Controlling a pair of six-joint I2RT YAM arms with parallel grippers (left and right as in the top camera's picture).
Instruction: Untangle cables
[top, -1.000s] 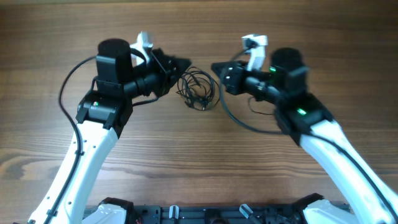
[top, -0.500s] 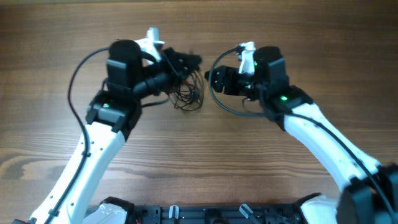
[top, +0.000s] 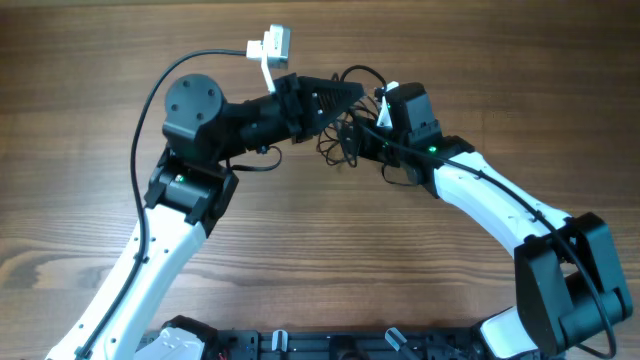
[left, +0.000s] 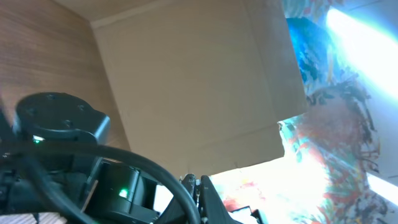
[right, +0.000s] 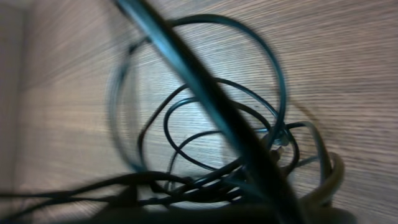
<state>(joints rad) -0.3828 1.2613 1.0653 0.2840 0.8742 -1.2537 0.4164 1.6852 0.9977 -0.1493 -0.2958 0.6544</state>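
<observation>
The cables (top: 335, 140) are a small black tangle of thin cords at the table's far middle, between the two grippers. My left gripper (top: 350, 93) is raised and points right, just above the tangle. In the left wrist view its fingers (left: 200, 186) are pressed together. My right gripper (top: 358, 140) is right against the tangle's right side. The right wrist view shows loops of the cords (right: 217, 143) very close and blurred over the wood. The right gripper's own fingers are lost in the dark bottom edge.
A thicker black arm cable (top: 362, 73) arcs over the right wrist, and another (top: 150, 100) loops off the left arm. The left wrist view looks up past the right arm (left: 56, 118) at a cardboard panel (left: 186, 87). Bare wooden table (top: 520, 80) surrounds the tangle.
The left arm has lifted and swung right with its gripper over the tangle. The tangle has shifted right and up. The right gripper has come down until it touches the tangle.
</observation>
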